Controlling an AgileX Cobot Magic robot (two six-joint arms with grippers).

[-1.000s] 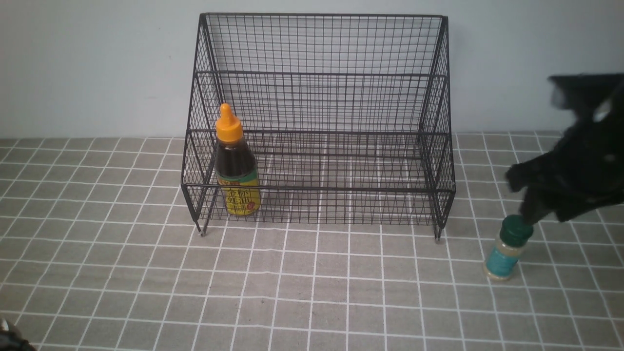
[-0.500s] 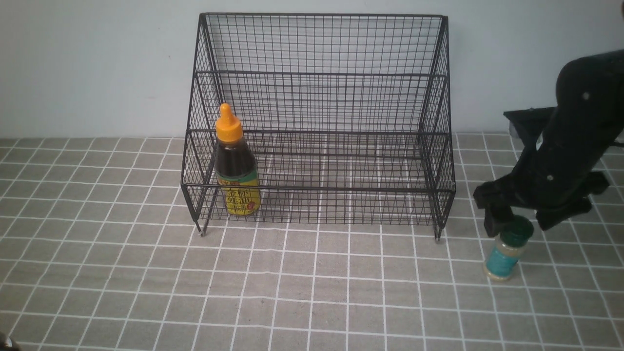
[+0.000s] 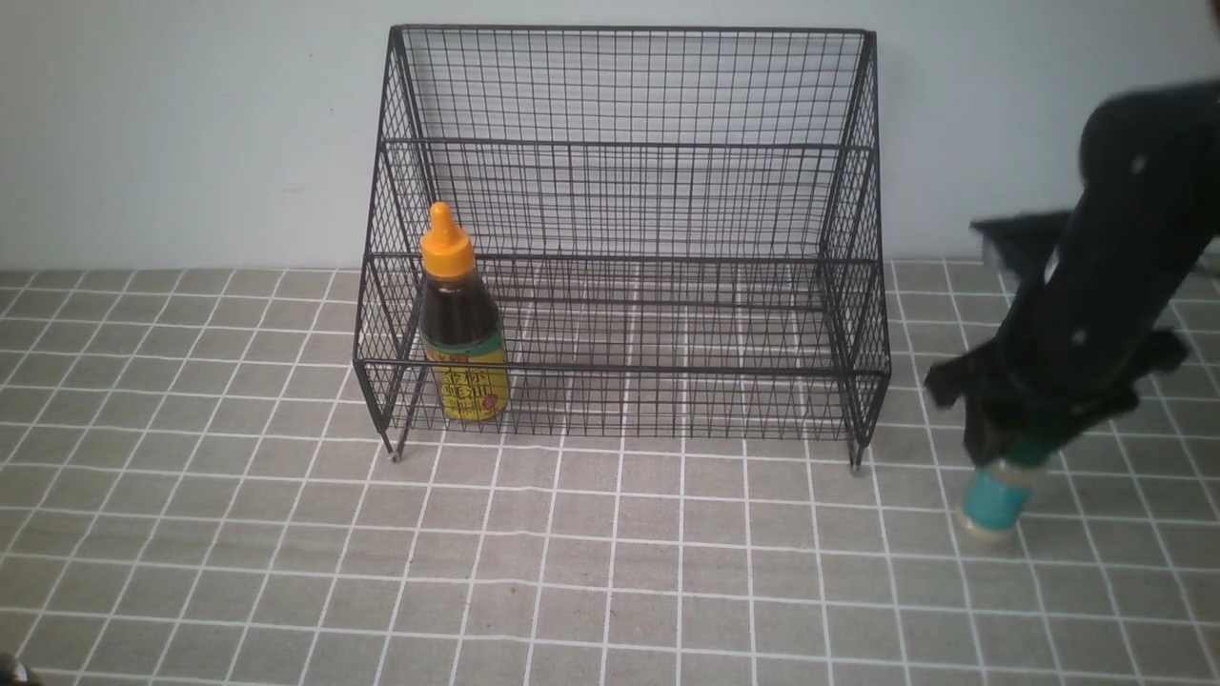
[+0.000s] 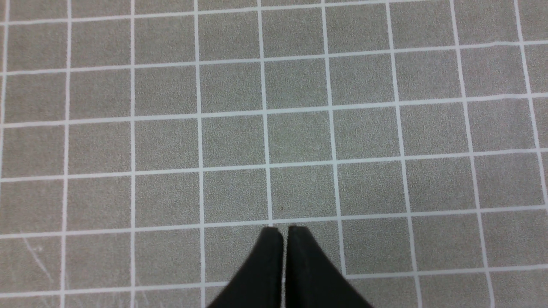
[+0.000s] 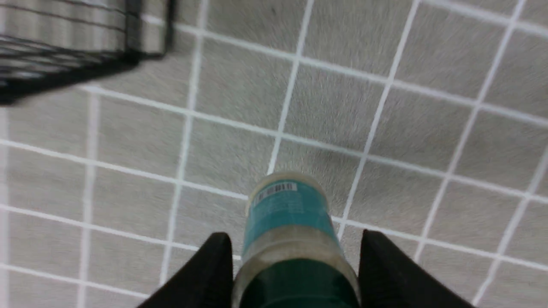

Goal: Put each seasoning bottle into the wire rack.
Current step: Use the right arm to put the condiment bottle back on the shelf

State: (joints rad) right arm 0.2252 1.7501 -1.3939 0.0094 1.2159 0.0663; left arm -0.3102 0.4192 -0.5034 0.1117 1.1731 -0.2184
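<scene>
A grey tabletop (image 3: 610,572) ruled in a white grid fills the foreground, and a plain pale wall (image 3: 191,124) closes the room behind it. The wire rack (image 3: 620,143) stands at the back of the tabletop, its tall grid against the wall.

The right pincer (image 3: 1010,448) reaches down to the robot's right of the rack and grips the top of the shaker jar (image 3: 991,500). In the right wrist view its black fingers (image 5: 205,273) stand apart on either side of the jar (image 5: 289,214), holding it. The left pincer (image 4: 284,231) has its tips pressed together with nothing between them, over bare grid.

The jar is outside the rack, near its front right foot, just lifting off the tabletop. Its long axis is vertical, the dark green lid (image 5: 295,286) upward between the fingers, the teal label wrapped round the body (a barcode faces the wrist camera). The front view shows it a little blurred.

The sauce bottle (image 3: 462,333) is inside the rack, at the left end of the lowest step behind the front mesh, upright, its orange nozzle pointing straight up and its yellow-green label facing forward.
</scene>
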